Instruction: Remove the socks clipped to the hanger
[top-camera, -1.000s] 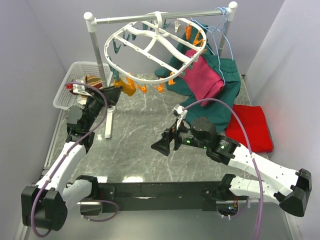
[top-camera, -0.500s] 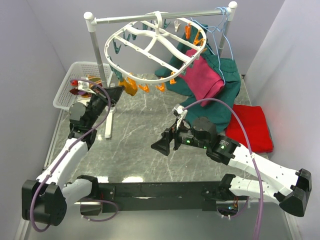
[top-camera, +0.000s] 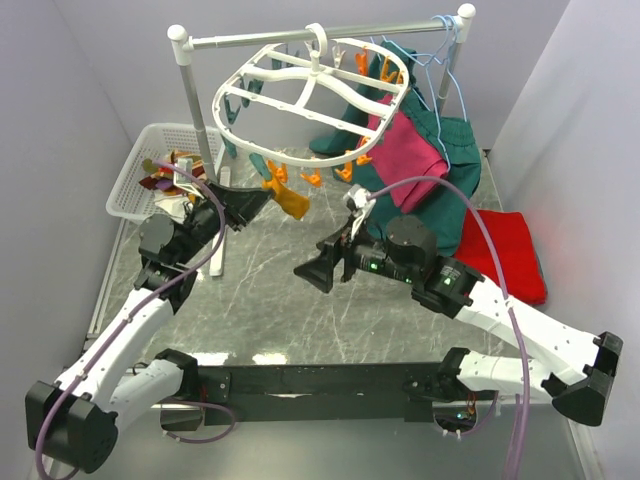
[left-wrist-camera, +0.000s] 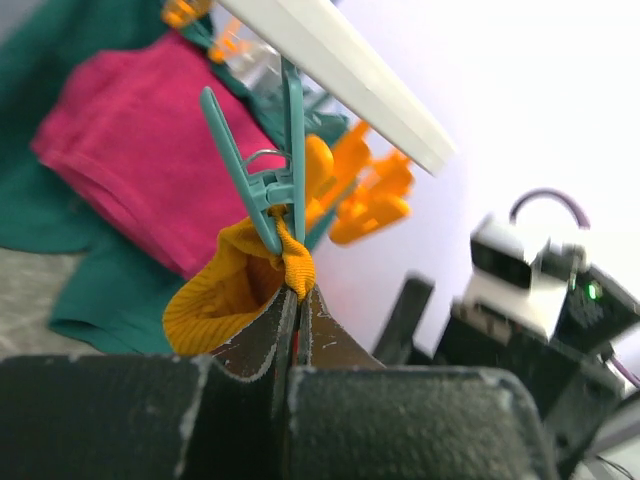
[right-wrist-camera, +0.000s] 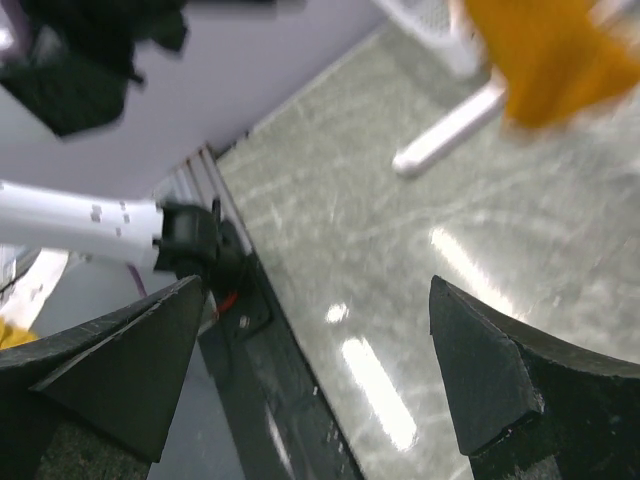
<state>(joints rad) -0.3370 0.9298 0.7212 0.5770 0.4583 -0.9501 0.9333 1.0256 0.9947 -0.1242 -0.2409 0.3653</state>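
Grey marble worktop (top-camera: 300, 310), pale walls: the left claw (left-wrist-camera: 290, 310) is clamped tight on a mustard sock (left-wrist-camera: 215, 300) that hangs from a teal clip (left-wrist-camera: 270, 180) at the 6 o'clock rim of the hanger (left-wrist-camera: 340, 70). The claw's pull is already tilting the hanger, with the sock still in the clip. The left arm reaches up and forward from its base. The right claw (top-camera: 312, 275), at centre, gapes wide and empty, facing 9 o'clock.
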